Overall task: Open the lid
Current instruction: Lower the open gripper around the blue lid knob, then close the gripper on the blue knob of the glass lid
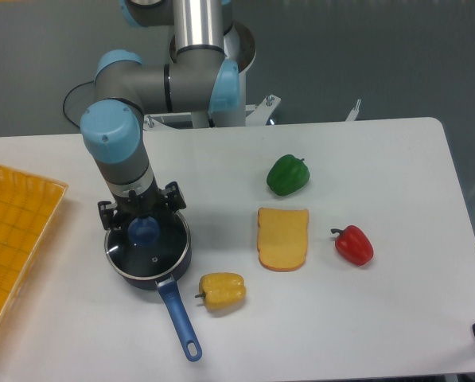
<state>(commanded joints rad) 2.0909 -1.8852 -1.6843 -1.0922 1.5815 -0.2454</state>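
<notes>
The lid [153, 253], a clear glass disc with a thin silver rim and a blue centre knob [144, 231], lies flat on the dark saucepan [149, 278] at the left of the table. The saucepan's blue handle [179, 318] points toward the front edge. My gripper [142, 226] hangs straight down over the lid. Its jaws are spread wide on either side of the knob, above knob height. The fingertips are partly hidden by the gripper body, and I cannot see them touching the knob.
A yellow pepper [222, 290] lies just right of the handle. A slice of yellow cheese [283, 238], a green pepper [288, 175] and a red pepper [354, 245] lie further right. An orange tray [14, 239] stands at the left edge.
</notes>
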